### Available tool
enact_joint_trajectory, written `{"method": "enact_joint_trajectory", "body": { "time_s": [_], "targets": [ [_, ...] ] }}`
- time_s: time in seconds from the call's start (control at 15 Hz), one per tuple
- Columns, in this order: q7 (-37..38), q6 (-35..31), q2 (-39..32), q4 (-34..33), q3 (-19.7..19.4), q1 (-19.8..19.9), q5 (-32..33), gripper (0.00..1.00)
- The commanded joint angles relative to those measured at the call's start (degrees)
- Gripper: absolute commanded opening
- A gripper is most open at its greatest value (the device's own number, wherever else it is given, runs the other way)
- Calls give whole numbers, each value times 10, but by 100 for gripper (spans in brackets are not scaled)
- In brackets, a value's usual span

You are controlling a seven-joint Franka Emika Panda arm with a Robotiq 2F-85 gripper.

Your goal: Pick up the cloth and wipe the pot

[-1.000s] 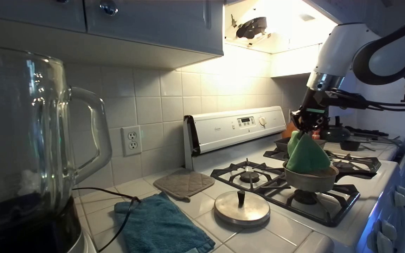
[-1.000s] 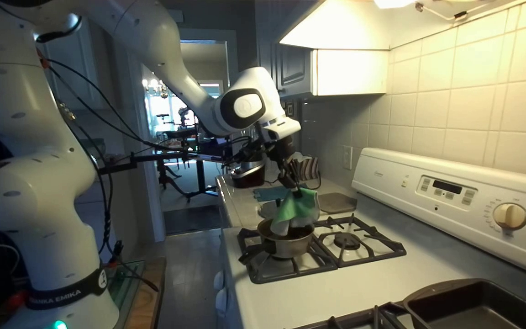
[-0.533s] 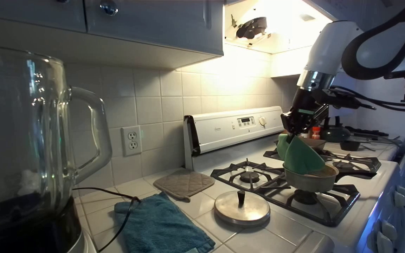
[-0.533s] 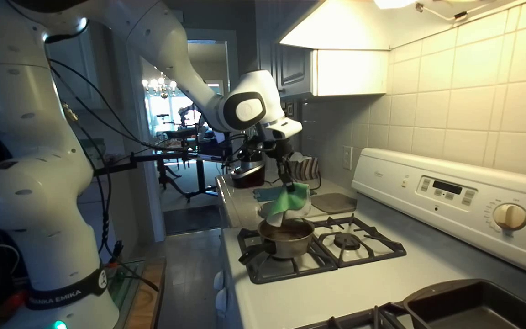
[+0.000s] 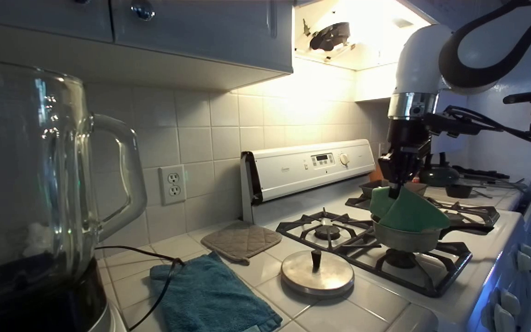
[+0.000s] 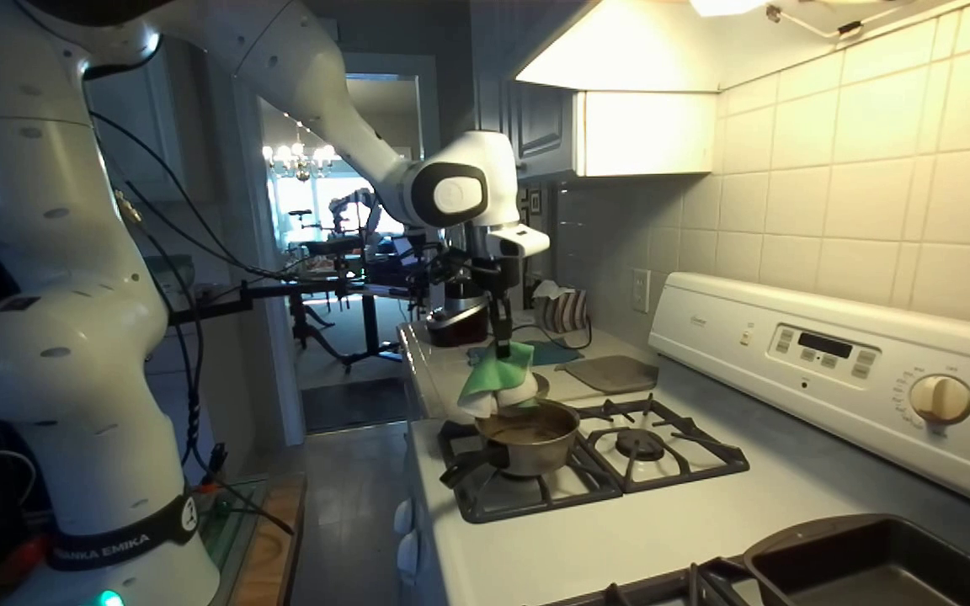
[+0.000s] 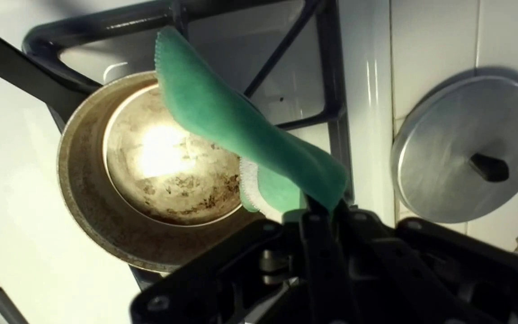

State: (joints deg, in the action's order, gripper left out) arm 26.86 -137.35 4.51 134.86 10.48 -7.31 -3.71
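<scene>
The green cloth with a pale underside hangs folded from my gripper in both exterior views and in the wrist view. My gripper points straight down and is shut on the cloth's upper part; it also shows in an exterior view and the wrist view. The metal pot sits on a front burner, also seen in an exterior view. In the wrist view the pot is open, with brown stains inside. The cloth hangs over its lid-side rim; I cannot tell whether they touch.
A metal lid lies on the counter beside the stove. A grey pot holder, a blue towel and a glass blender stand farther along. The pot's black handle sticks out. A dark baking pan is on another burner.
My gripper has swung from tilted to upright and shifted toward the lid side. The cloth has moved with it, from inside the pot to over the rim. The pot has not moved.
</scene>
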Motion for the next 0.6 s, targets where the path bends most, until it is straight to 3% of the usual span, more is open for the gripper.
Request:
{"method": "enact_joint_trajectory", "body": {
  "time_s": [0.0,0.53],
  "targets": [
    [-21,84,10,-15,-3,-4,-5,1],
    [-10,219,22,-11,-10,4,3,1]
  ]
}}
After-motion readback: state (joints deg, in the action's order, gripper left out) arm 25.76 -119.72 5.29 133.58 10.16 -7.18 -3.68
